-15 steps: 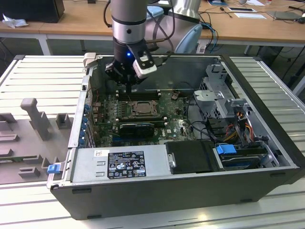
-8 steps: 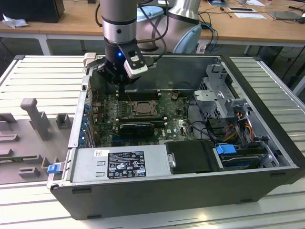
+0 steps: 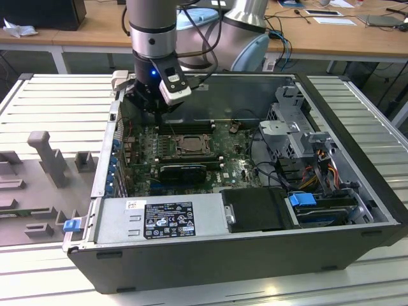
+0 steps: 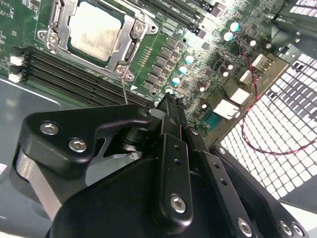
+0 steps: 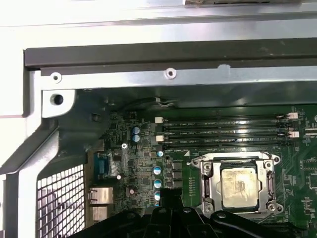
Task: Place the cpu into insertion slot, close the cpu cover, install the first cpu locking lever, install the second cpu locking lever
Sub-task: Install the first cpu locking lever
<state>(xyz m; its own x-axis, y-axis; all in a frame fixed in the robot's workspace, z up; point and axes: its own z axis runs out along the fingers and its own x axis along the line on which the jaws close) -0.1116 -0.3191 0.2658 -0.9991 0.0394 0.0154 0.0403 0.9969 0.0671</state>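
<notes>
In the exterior view the gripper (image 3: 152, 102) is hovering over the motherboard (image 3: 233, 169); it is clenched. At its four o'clock, the cpu (image 3: 189, 146) is sitting in the insertion slot (image 5: 271, 184), with the cpu cover (image 5: 213, 185) lying flat around it.

No print can be read. A black label (image 3: 169, 218) and a small white sticker (image 3: 135, 205) sit on the silver power supply (image 3: 207, 205), their lettering too small to make out.
</notes>
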